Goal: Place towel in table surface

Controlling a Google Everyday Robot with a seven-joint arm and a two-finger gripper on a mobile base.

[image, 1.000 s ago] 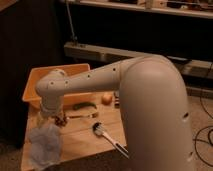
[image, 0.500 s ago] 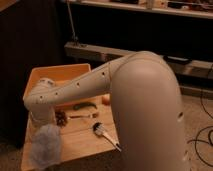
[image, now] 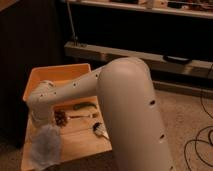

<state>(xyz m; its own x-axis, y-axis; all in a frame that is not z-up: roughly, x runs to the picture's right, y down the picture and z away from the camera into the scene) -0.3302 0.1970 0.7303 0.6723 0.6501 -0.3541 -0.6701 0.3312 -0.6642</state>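
Pale-blue towel [image: 46, 146] now lies bunched on the table [image: 82, 141], in front of the bin [image: 56, 70] on your near side. A second ago it lay there too, and its shape has hardly changed. Its near edge reaches the table's rim, and you cannot tell whether it overhangs.

Straight above the towel, between it and the bin, the gripper [image: 44, 120] points down at the end of the arm [image: 75, 90]. The wrist has swung slightly sideways over the last second, while coming down a little. Whether the gripper clamps the cloth or is open, you cannot tell: the wrist covers that part.

Closer to the bin, to the towel's right, sit a brown lump [image: 61, 118], a green piece [image: 84, 106] and a spoon-like tool [image: 100, 130], all apart from the cloth.

Judging from this, the gripper is coming down to the towel, to grasp it if it does not hold it yet. You would want to see the gripper closed on the towel. Watch that a fold is not pushed off the rim.
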